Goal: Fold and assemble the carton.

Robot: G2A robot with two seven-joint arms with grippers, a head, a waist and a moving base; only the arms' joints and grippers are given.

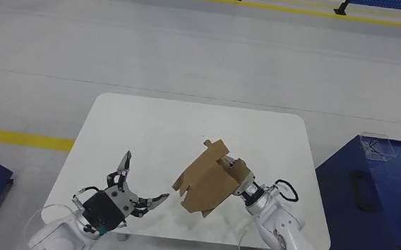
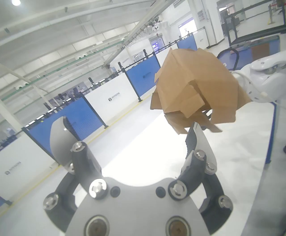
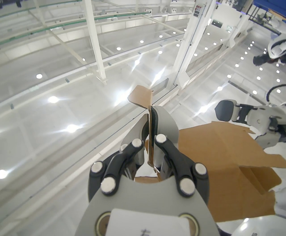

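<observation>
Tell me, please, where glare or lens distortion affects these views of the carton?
Top view: even light, the carton plainly lit. Left wrist view: strong glare whitens the table near the carton; the ceiling beams bow with the wide lens. Right wrist view: ceiling lamps flare into streaks, yet the carton flap in the right gripper is free of glare.

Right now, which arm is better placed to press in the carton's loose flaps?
Left, probably: the left gripper is open, empty and faces the loose flaps of the carton. The right gripper is shut on one carton flap, holding it up.
</observation>
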